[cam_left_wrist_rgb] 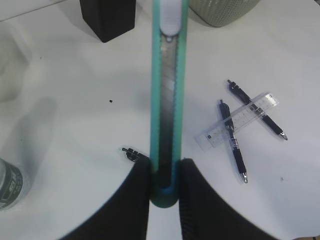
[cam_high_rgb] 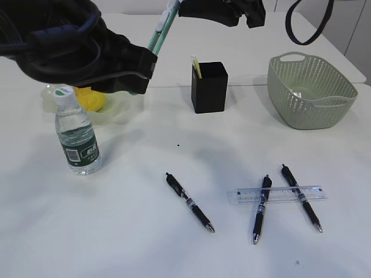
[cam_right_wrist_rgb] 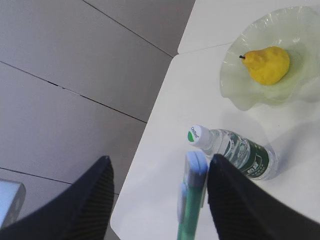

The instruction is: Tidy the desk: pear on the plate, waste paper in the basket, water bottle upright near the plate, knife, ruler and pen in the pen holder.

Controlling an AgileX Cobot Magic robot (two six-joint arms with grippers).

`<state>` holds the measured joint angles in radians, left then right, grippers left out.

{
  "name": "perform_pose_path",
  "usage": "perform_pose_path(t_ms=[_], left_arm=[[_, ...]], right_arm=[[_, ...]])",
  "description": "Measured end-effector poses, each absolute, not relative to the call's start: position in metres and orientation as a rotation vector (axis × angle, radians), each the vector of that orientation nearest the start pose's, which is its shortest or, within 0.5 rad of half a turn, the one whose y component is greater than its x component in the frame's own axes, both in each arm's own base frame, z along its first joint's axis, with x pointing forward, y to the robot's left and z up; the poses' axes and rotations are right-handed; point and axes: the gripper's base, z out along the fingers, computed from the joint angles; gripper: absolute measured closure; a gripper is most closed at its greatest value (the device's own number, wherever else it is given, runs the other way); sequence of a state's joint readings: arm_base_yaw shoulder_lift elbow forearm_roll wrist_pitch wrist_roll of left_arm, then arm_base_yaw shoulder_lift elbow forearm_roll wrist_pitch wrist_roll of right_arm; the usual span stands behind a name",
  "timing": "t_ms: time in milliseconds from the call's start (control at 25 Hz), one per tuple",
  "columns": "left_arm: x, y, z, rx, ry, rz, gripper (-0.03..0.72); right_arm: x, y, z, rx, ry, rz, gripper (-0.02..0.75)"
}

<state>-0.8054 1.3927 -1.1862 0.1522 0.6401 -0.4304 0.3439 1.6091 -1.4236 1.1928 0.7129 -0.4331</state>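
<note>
Bright, even light fills all three views, washing the white desk (cam_high_rgb: 145, 231) pale. The clear plastic water bottle (cam_high_rgb: 77, 132) casts only a soft shadow. Both wrist views blur up close: the black claw fingers (cam_left_wrist_rgb: 130, 205) and the green-handled knife (cam_right_wrist_rgb: 192, 200) look smeared.

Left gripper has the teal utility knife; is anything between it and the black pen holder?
Nothing visible does. The left gripper holds the teal utility knife above bare table, and the black pen holder holds only a yellow item.

White table (cam_high_rgb: 145, 243) lies under the left gripper (cam_left_wrist_rgb: 164, 167), with a dark speck (cam_left_wrist_rgb: 110, 101) on it ahead and to the left. Grey panelled floor (cam_right_wrist_rgb: 75, 75) shows left of the right gripper (cam_right_wrist_rgb: 157, 167). A black strap loop (cam_high_rgb: 307, 29) hangs beside it.
</note>
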Motion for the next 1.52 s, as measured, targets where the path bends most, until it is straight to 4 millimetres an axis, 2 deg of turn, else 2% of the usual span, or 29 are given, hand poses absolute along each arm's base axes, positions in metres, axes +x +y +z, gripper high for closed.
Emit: perform_pose_path(t_ms=[280,440,1120,1520], left_arm=[[0.218,-0.215,0.338,0.537,2.299,-0.453,0.596],[0.218,-0.215,0.338,0.536,2.294,-0.456,0.596],[0.218,-0.216,0.339,0.535,2.283,-0.464,0.596],[0.218,-0.216,0.339,0.535,2.285,-0.463,0.596]], right_arm=[[0.338,0.182,0.353,-0.108,2.171,1.289,0.295],[0.339,0.183,0.351,-0.087,2.17,1.315,0.311],[0.337,0.185,0.352,-0.101,2.179,1.341,0.554],[0.338,0.185,0.35,-0.121,2.181,1.323,0.617]])
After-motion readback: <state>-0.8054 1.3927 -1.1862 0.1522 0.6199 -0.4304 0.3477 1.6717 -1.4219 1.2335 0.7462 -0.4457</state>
